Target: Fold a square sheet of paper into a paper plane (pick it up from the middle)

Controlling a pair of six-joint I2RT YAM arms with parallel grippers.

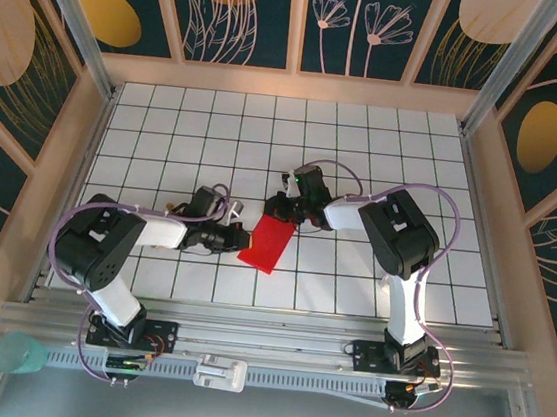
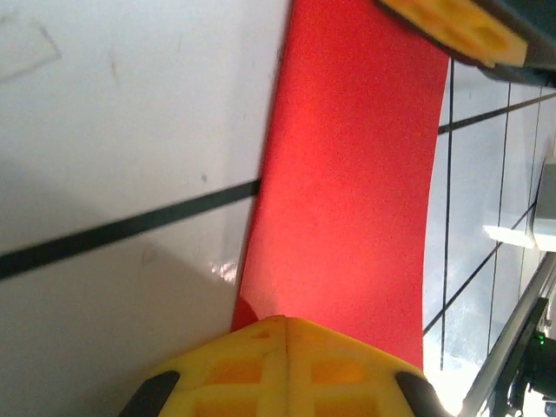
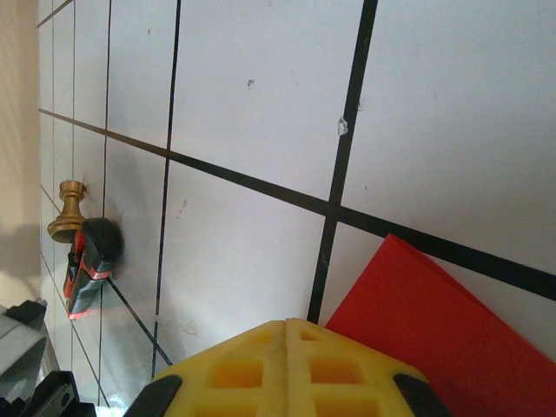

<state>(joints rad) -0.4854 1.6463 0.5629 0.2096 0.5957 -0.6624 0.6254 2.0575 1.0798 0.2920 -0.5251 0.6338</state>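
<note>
Left hand (image 2: 287, 347) meets paper's (image 2: 347, 191) edge.

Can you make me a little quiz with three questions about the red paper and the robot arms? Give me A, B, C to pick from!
1. Where is the red paper?
A. Between the two grippers, mid-table
B. Leaning on the back wall
C. Under the right arm's base

2. What colour are the grid lines on the table?
A. Green
B. Black
C. Gold

3. What shape is the paper in now?
A. Crumpled into a ball
B. Torn into bits
C. Folded into a narrow flat strip

Answers:
1 A, the overhead view shows the left gripper at its left edge and the right gripper at its top end.
2 B, dark lines cross white tiles.
3 C, it looks narrower than long, smooth in the left wrist view.
</note>
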